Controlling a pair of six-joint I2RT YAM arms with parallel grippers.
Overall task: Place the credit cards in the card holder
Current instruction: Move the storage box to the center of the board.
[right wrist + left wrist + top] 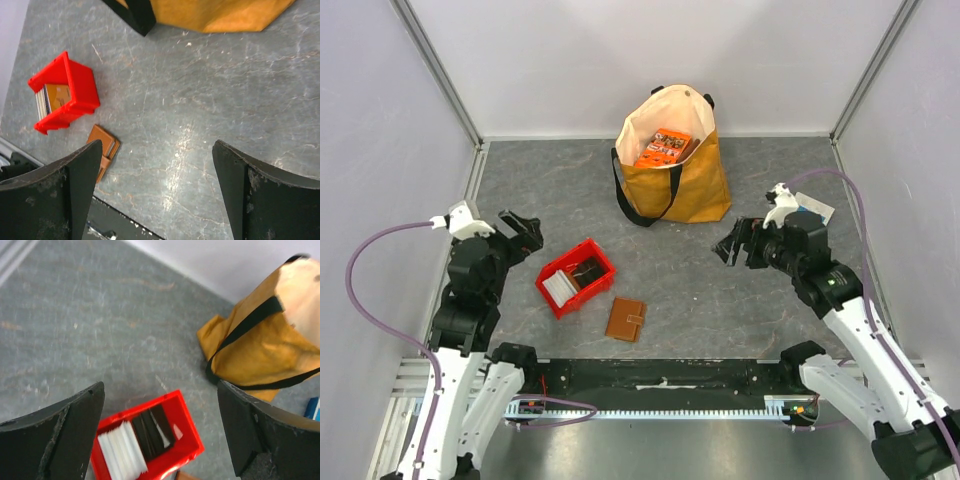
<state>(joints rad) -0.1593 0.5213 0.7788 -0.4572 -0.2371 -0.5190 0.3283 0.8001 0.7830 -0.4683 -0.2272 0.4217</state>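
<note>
1. Both pincers are spread as wide as they go and hold nothing. The left gripper (523, 232) hangs above the table, just left of the small red plastic bin (603, 262). The right gripper (738, 245) hangs well to the right of it.
2. The thin, flat plastic credit cards (122, 452), a white batch beside darker ones, stand on edge, packed side by side in that bin.
3. The small brown leather card holder (626, 320) lies flat and closed on the grey marbled tabletop (720, 300). It sits just beside the bin's near corner, with its snap tab across the front.
4. Risk: the cards look slick and tightly packed, so I expect a pinch could lift several at once or slip off their edges.
5. Risk: the bin looks light with rigid walls. A finger that catches its rim could tip it or push it onto the holder.
6. Risk: the holder is shut. I judge its soft leather could flop closed or slide on the smooth tabletop unless one arm pins it.
7. Risk: bin and holder sit close together on the left, so both arms working there could collide.
8. The mustard-yellow fabric tote bag with black straps (690, 185) stands slumped at the back, well clear, with an orange packet (663, 147) inside.
</note>
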